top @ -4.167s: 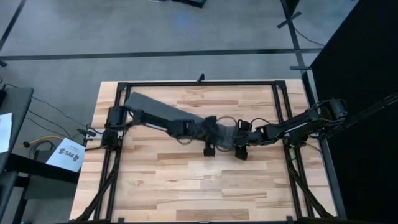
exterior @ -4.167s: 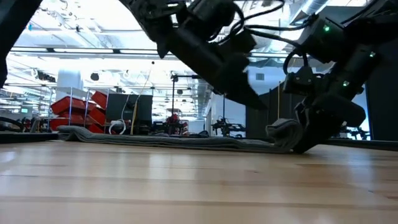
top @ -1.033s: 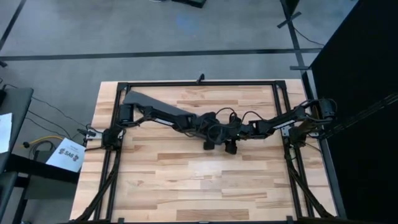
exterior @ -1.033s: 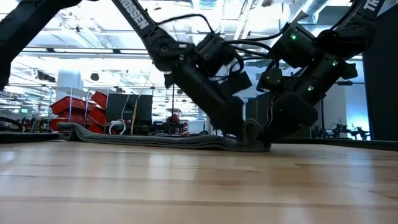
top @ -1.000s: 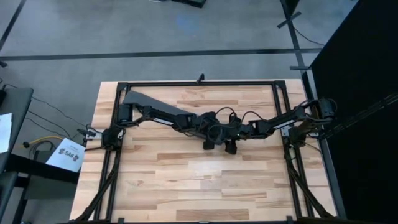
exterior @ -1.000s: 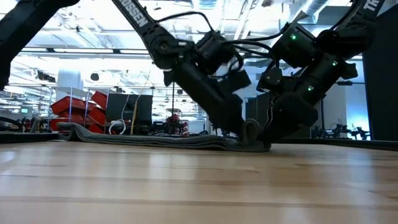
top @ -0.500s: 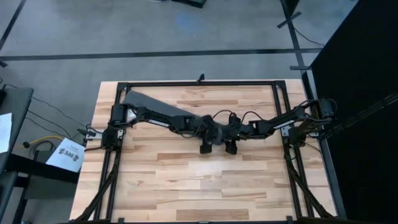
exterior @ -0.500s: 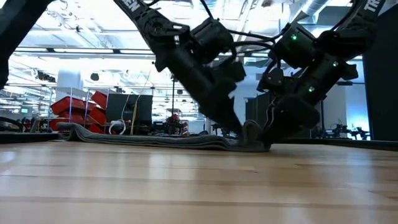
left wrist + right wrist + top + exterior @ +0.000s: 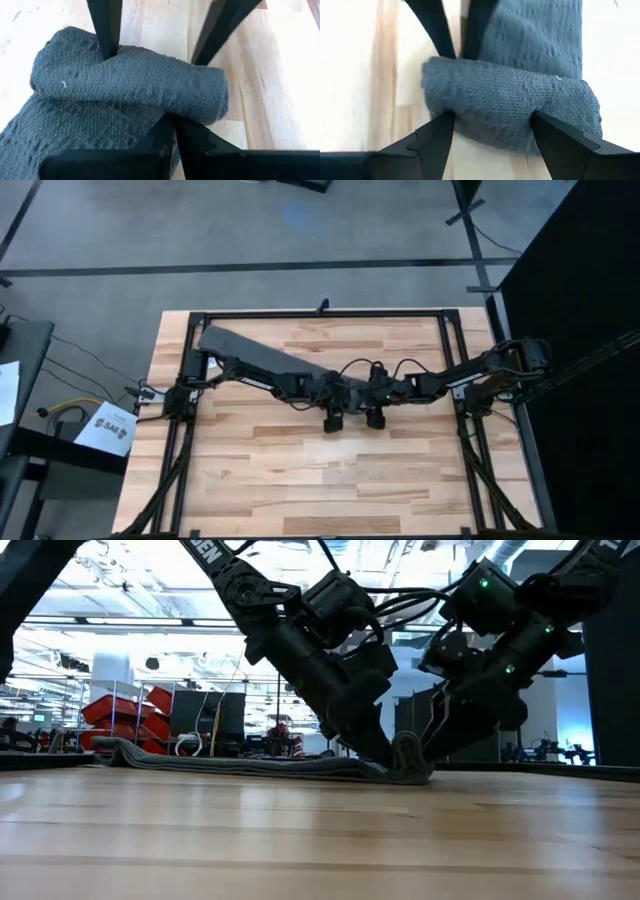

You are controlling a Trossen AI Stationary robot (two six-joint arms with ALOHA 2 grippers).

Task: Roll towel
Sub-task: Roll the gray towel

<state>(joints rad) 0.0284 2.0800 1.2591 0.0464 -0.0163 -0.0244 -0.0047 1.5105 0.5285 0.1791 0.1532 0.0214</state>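
The dark grey towel (image 9: 250, 355) lies as a long flat strip from the table's far left corner toward the middle. Its right end is wound into a short roll (image 9: 405, 757), which rests on the wood and on the flat part. My left gripper (image 9: 174, 131), shut, comes down slanting on the roll's left side. On the roll's right side stands my right gripper (image 9: 492, 125), open, with a finger toward each end of the roll. In the high view both grippers meet at the roll (image 9: 352, 387). My left gripper touches the roll with its shut fingertips at the crease (image 9: 167, 117) where the roll meets the flat towel, toward the roll's near end. It comes slanting down from the table's left. I see no cloth between the fingers. My right gripper has its two spread fingers (image 9: 432, 140) against the roll's right side (image 9: 470, 125), one toward each end. They come slanting down from the table's right and lie across the roll. The roll rests on the table, partly between them.
A black frame rail (image 9: 320, 313) runs around the wooden table top (image 9: 320, 470), whose wide near half lies in front of the grippers. A side stand with papers (image 9: 105, 425) is beyond the table's left edge.
Over the last seconds the rolled end has travelled along the strip toward the table's left, with both grippers following. In the last second my left gripper drew back a little up and left, then came down against the roll again. The roll has stayed where it was.
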